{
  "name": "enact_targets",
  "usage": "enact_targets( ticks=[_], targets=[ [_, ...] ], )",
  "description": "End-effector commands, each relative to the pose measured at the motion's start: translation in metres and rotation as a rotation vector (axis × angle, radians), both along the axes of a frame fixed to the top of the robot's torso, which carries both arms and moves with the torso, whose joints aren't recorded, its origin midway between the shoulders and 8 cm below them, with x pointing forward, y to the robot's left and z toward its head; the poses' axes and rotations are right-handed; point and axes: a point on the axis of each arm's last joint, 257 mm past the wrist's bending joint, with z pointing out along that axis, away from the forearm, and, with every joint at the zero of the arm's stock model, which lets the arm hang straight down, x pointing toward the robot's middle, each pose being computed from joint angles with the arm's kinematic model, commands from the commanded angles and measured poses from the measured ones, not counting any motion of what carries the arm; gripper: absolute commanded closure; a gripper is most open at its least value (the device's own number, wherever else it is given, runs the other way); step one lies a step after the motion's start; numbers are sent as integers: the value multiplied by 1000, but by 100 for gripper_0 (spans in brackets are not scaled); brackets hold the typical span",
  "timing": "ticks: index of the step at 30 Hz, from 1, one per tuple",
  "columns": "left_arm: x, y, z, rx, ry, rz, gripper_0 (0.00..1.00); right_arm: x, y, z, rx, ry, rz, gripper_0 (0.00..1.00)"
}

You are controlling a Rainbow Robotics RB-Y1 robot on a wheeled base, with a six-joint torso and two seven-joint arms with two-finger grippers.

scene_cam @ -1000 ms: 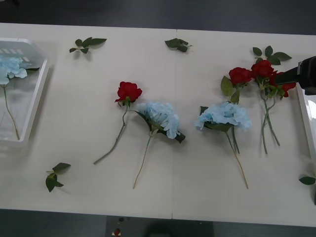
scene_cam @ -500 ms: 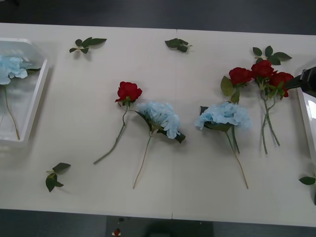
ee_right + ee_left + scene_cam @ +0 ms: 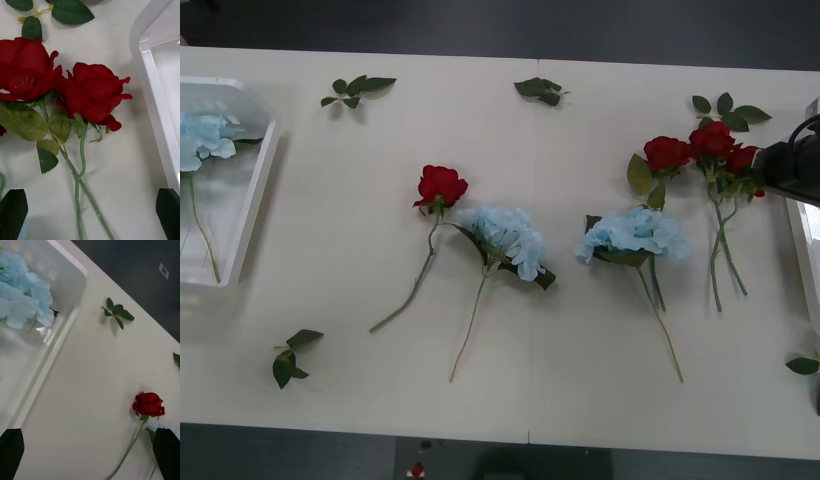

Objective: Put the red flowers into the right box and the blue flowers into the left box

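Above the red flowers (image 3: 90, 97) bunched beside the right box (image 3: 150, 93), the right tool (image 3: 90, 213) hangs spread wide; light, floppy roses (petals crush easily) suit a pinch on the thin green stem.

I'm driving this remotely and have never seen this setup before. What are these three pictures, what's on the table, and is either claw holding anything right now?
The wide picture looks down from above the robot's two arms. The other two come from cameras on each wrist; the black tips at their bottom corners are that arm's own fingers.

The right gripper hangs open over a cluster of red flowers beside the right box. The left gripper is open too, near the left box, which already holds one blue flower. Neither holds anything.

On the table lie another red rose, two blue flowers, and loose leaf sprigs.
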Motion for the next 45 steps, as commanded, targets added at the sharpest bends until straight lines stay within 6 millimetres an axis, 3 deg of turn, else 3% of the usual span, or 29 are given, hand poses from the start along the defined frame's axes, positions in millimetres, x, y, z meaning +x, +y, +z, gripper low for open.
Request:
enact_targets(
  ticks=[1, 11, 20, 33, 37, 45],
  targets=[
    [12, -39, 26, 109, -21, -112, 0, 15, -19, 16, -34, -38, -37, 0],
    [46, -121, -16, 216, 2, -246, 0, 30, -29, -15, -49, -53, -47, 0],
    [60, -193, -83, 266, 63, -331, 0, 29, -26, -33, -77, -34, -53, 0],
    [90, -266, -148, 329, 163, -413, 0, 29, -11, -52, -85, -12, -44, 0],
    [100, -279, -159, 409, 167, -431, 0, 29, -8, -55, -90, -8, -38, 0],
    [115, -298, -171, 522, 170, -452, 0, 28, 3, -63, -96, 3, -23, 12]
  ],
)
